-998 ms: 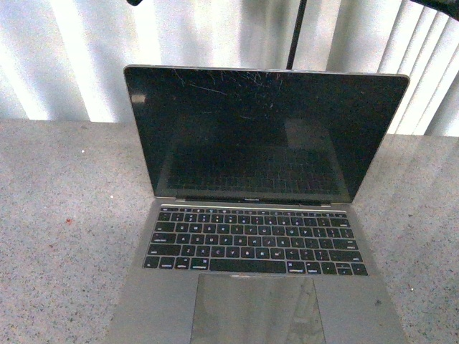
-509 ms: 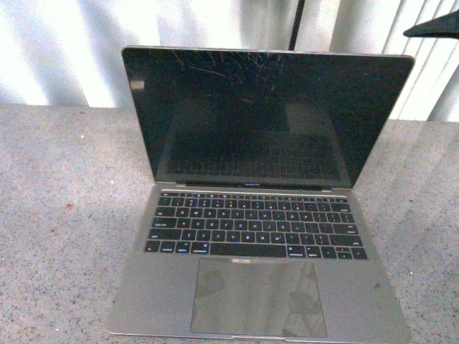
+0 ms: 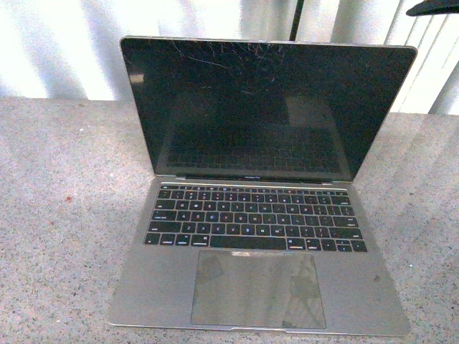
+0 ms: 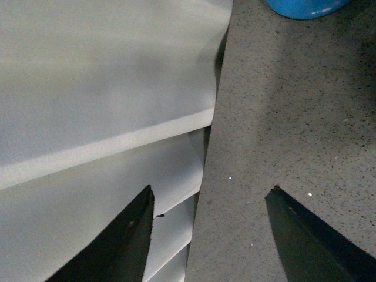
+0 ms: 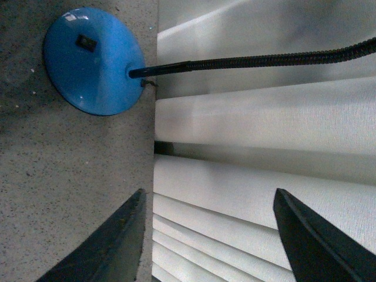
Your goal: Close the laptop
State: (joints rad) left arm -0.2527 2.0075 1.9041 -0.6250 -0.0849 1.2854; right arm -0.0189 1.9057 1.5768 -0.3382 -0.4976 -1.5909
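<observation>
1. Counter [image 3: 64, 236]: grey speckled stone; fills the lower front view.
2. Curtain [image 3: 64, 50]: white, pleated, along the counter's far edge.
3. Laptop [image 3: 251, 279]: lies open at the counter's centre, hinge at 12 o'clock, trackpad at 6 o'clock. The screen is dark, tilted slightly back and scratched along its top. It shows in the front view only and lies between neither pair of jaws.
4. Left gripper [image 4: 211, 189]: hangs over the seam where counter meets curtain. Its jaws are spread wide and hold nothing.
5. Right gripper [image 5: 210, 191]: hangs over the same seam. Its jaws are likewise spread wide and empty.
6. Lamp base [image 5: 94, 59]: a blue disc on the counter, seen whole only in the right wrist view; the left wrist view catches its rim.
7. Gooseneck stem [image 5: 264, 59]: black, joined to the base. The front view shows it at 12 o'clock behind the lid.
</observation>
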